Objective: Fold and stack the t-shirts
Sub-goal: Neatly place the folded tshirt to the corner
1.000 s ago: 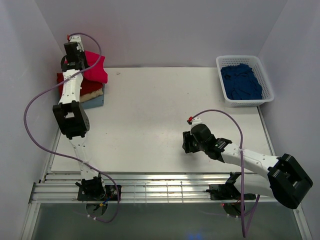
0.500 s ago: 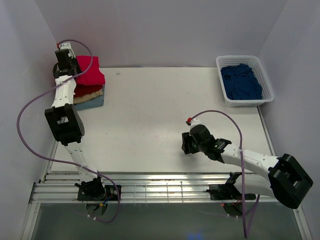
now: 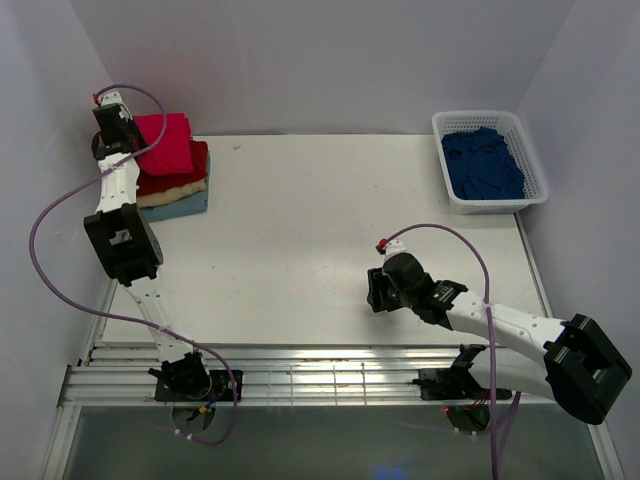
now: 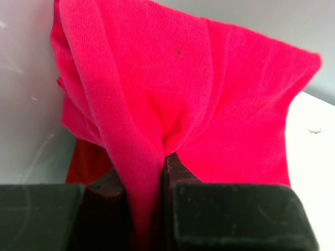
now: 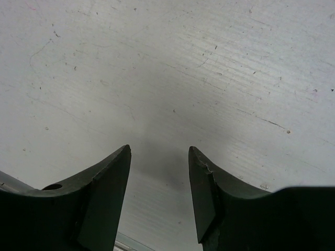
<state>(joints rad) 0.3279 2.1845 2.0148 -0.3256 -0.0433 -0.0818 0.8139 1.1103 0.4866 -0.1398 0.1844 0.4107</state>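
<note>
Slid to the left and a little to the front since a second ago, at the far left corner of the white tabletop (image 3: pixel 320 230): left black two-finger gripper (image 3: pixel 115 135) and, with it, bright crimson-red soft cloth t-shirt (image 3: pixel 165 143). Now lying on top of a pile at that far left corner, over a darker red folded shirt (image 3: pixel 175 181), a cream folded shirt (image 3: pixel 170 192) and a pale blue folded shirt (image 3: pixel 190 203). Pinched tight on a bunched fold at the red shirt's left edge, as seen from the left wrist, with both fingers pressed onto the cloth. Held there, most likely, to tug the shirt flat and line it up with the pile below. Long way of the red shirt running about from far edge to near edge, tipped a little, left side lifted into the pinch, right side resting on the pile. Right black two-finger gripper (image 5: pixel 158 151) spread apart, holding nothing, low over bare tabletop by the near edge. Parked there, probably, to keep out of the way. Navy blue crumpled shirt (image 3: pixel 485 165) waiting in the white plastic lattice basket (image 3: pixel 478 116) at the far right corner.
</note>
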